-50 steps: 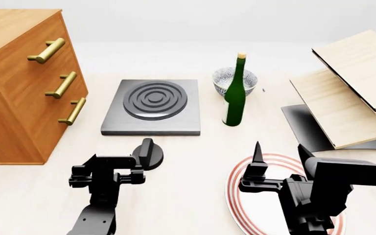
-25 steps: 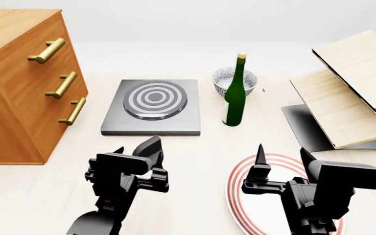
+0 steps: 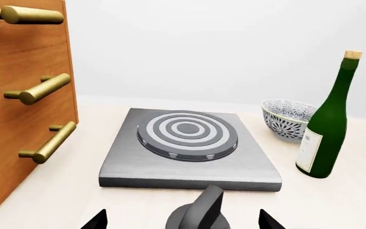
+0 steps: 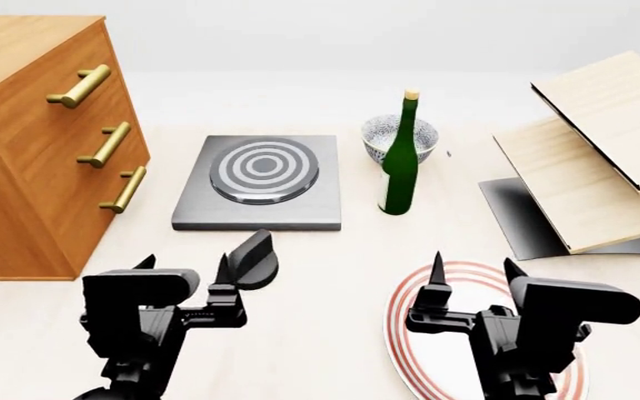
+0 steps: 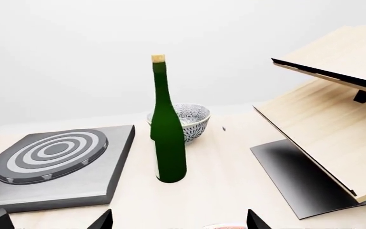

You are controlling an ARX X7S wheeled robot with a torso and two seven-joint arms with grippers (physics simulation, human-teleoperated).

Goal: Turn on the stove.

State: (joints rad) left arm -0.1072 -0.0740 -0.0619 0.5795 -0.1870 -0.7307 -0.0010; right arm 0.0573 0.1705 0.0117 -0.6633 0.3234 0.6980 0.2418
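Note:
The stove (image 4: 256,204) is a dark-grey slab at the middle of the table; its round burner (image 4: 264,169) shows light and dark rings. The small black knob (image 4: 251,260) sits in front of the slab with its handle tilted to the right. My left gripper (image 4: 183,267) is open and empty, just in front and left of the knob. In the left wrist view the knob (image 3: 199,214) lies ahead between the two spread fingertips of my left gripper (image 3: 181,222), apart from both, with the stove (image 3: 189,167) beyond. My right gripper (image 4: 472,267) is open and empty over the red-ringed plate (image 4: 403,333).
A wooden cabinet (image 4: 31,150) with brass handles stands at the left. A green bottle (image 4: 400,162) and a patterned bowl (image 4: 385,133) stand right of the stove. A tilted wooden rack (image 4: 598,158) on a dark base (image 4: 515,212) fills the right side.
The burner rings went from dark to light. My left gripper twisted at the knob, then let go and drew back; the knob's handle now leans right. The right arm barely moved.

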